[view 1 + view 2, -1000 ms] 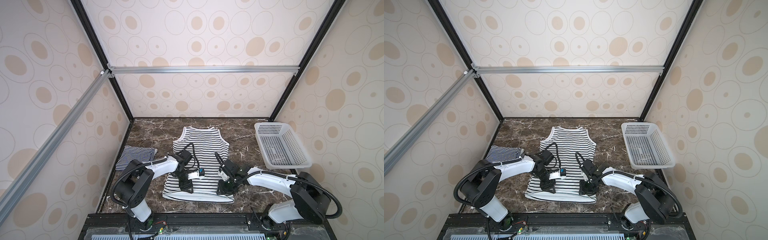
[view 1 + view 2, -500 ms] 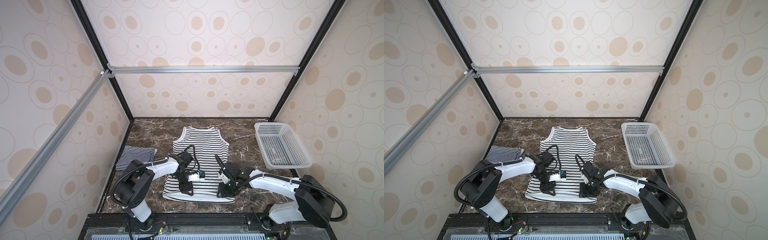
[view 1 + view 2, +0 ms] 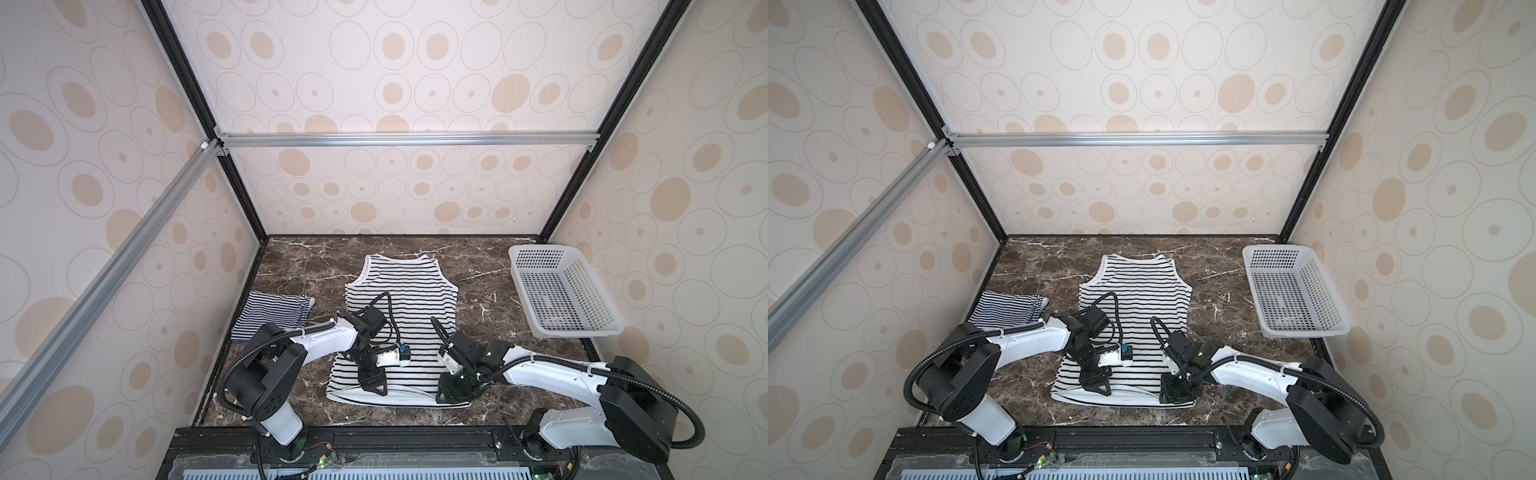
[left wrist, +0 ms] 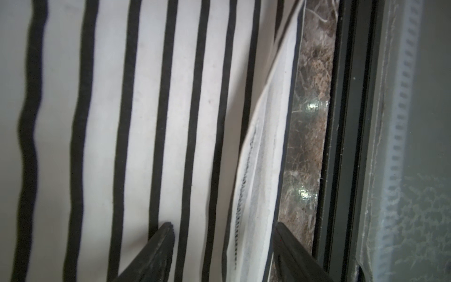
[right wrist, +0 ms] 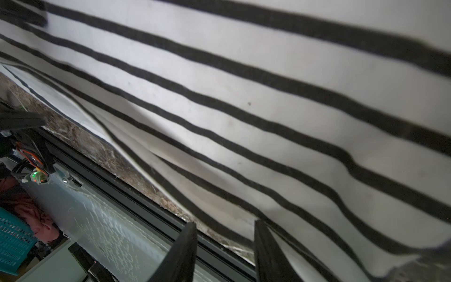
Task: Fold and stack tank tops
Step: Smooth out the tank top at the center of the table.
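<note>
Covered cloth, cropped close-ups

In both top views the left gripper (image 3: 374,384) and right gripper (image 3: 451,392) cover parts of the wide-striped tank top (image 3: 401,291) near its hem, so whether their tips touch cloth cannot be told there. The left arm (image 3: 324,336) hides the near corner of the folded fine-striped tank top (image 3: 270,311). Each wrist view crops the wide-striped top on several sides and shows only the ends of the fingers (image 4: 161,246) at the frame edge; some stripes in the right wrist view are blurred, and a teal basket (image 5: 12,239) there is cut off by the edge.
</note>
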Controlling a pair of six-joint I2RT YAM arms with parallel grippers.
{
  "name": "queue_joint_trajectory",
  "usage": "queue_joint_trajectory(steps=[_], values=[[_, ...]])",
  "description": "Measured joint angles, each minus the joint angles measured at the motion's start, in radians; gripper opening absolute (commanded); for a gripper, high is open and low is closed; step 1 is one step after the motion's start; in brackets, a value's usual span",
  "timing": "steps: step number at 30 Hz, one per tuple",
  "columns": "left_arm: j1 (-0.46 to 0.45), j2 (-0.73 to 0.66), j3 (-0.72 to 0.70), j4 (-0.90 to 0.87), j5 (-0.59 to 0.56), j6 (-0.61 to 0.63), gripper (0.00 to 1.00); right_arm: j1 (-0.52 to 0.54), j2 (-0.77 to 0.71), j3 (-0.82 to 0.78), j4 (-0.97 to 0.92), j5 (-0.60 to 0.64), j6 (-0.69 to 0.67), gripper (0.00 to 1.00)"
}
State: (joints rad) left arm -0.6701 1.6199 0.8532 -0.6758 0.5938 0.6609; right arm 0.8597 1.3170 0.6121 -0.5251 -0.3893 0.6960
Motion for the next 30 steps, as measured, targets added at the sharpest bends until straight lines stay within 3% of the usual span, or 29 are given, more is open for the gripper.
queue_joint_trajectory(steps=[18,30], values=[[0.0,-0.025,0.051,-0.068,0.067,-0.016,0.66,0.045,-0.044,-0.064,0.019,0.0,0.045,0.4],[-0.024,0.011,0.036,0.138,-0.172,-0.138,0.63,0.045,-0.058,-0.064,0.007,0.007,0.044,0.4]])
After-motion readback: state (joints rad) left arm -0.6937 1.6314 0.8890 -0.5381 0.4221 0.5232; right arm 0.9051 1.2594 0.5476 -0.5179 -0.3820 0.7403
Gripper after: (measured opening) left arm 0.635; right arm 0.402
